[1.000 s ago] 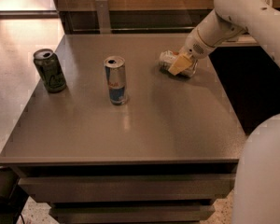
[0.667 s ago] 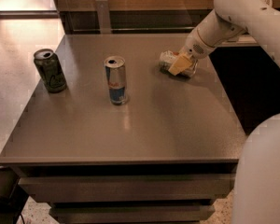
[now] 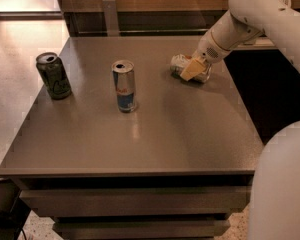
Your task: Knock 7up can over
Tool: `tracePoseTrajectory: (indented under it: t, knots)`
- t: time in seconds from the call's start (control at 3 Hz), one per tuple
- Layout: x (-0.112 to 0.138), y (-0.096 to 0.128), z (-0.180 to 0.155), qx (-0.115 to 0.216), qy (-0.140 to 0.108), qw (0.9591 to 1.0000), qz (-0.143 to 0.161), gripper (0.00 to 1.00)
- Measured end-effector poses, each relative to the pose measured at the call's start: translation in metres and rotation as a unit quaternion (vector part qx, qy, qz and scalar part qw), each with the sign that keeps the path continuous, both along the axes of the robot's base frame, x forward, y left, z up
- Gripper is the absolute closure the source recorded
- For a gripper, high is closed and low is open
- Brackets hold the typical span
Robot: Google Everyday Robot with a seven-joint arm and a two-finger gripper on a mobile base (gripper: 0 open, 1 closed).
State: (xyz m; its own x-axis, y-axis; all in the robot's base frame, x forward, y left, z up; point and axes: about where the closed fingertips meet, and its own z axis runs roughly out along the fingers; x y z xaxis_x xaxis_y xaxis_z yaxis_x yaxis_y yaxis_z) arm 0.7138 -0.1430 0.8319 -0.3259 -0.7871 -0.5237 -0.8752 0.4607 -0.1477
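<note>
The 7up can is a whitish-silver can lying on its side at the far right of the grey table. My gripper is right on top of it, with its tan tip covering the can's right part. The white arm reaches down to it from the upper right.
A tall slim blue-and-silver can stands upright near the table's middle left. A dark green can stands upright at the left edge. A dark counter with a post runs behind the table. The robot's white body fills the lower right.
</note>
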Motion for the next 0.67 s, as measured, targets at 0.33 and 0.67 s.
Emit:
tracePoseTrajectory:
  t: [0.33, 0.67]
  knots:
    - [0.0002, 0.0018, -0.0028, 0.0, 0.002, 1.0, 0.001, 0.05]
    - [0.0003, 0.003, -0.0046, 0.0, 0.004, 1.0, 0.002, 0.0]
